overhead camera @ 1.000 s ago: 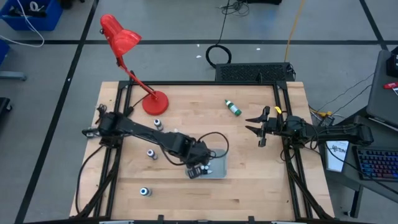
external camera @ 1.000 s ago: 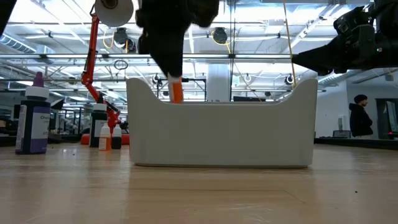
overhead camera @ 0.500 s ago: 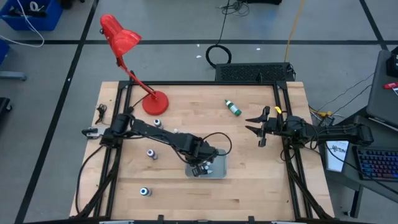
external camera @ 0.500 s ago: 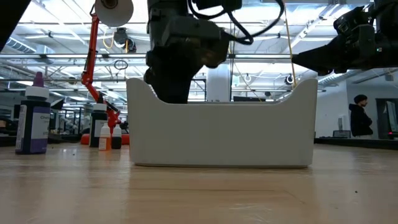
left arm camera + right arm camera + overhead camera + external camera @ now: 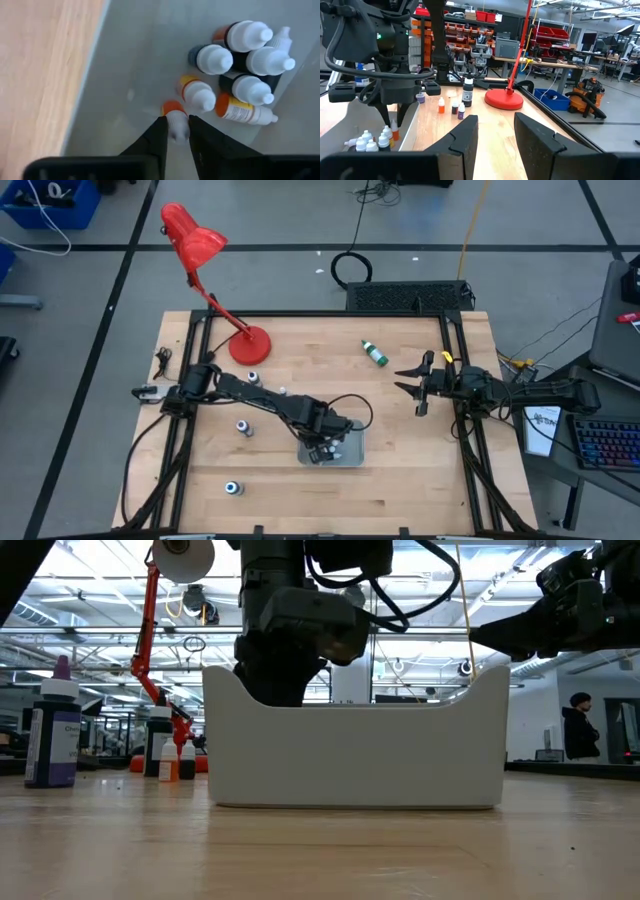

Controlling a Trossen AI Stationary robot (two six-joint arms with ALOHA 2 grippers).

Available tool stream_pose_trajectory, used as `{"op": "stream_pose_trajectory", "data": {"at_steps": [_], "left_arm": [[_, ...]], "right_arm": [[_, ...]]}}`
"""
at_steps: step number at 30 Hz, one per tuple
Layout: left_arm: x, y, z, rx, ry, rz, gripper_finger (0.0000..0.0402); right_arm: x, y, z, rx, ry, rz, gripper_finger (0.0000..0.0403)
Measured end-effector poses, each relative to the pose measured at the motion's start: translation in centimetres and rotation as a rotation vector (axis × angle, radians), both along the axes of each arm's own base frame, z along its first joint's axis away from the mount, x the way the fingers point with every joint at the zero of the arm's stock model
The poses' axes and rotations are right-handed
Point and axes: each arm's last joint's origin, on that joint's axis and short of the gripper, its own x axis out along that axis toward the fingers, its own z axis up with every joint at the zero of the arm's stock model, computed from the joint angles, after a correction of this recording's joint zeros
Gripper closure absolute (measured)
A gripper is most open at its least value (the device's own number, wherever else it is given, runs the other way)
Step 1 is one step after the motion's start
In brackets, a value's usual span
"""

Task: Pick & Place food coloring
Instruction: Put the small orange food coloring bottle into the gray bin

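The left gripper (image 5: 176,131) is lowered into the pale tray (image 5: 352,454), and its fingertips are closed around the white cap of a small orange-bodied bottle (image 5: 173,107). The bottle is held upright, with its long axis running straight away from the gripper toward the tray floor and its nozzle pointing back at the wrist.

Just beyond the fingertips a yellow-banded bottle (image 5: 196,92) is seen standing upright. Farther out from the gripper, a cluster of dark-bodied bottles (image 5: 248,60) with white caps is gathered upright in the tray's corner. Beside that cluster, one orange bottle (image 5: 244,110) is laid on its side, with its tip pointing away from the held one.

The right gripper (image 5: 417,384) is held well apart from the tray, above bare table, with its fingers parted and nothing between them.
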Motion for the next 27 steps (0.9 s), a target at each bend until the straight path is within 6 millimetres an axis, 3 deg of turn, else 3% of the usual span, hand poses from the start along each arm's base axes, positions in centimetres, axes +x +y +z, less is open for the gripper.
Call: {"op": "stream_pose_trajectory", "data": {"at_steps": [6,13,20,27], "left_arm": [[0.0,0.0,0.0,-0.004,-0.003,0.0,0.0259],[0.0,-0.1,0.3,-0.034,0.003,-0.004,0.0216],[0.2,0.0,2.6,0.012,0.015,-0.022,0.0201],[-1.0,0.6,6.4,0.245,0.103,0.008,0.0218]], "right_arm": [[0.0,0.0,0.0,0.0,0.0,0.0,0.0287],[0.0,0.0,0.0,0.0,0.0,0.0,0.0287],[0.0,0.0,0.0,0.0,0.0,0.0,0.0287],[0.0,0.0,0.0,0.0,0.0,0.0,0.0287]]}}
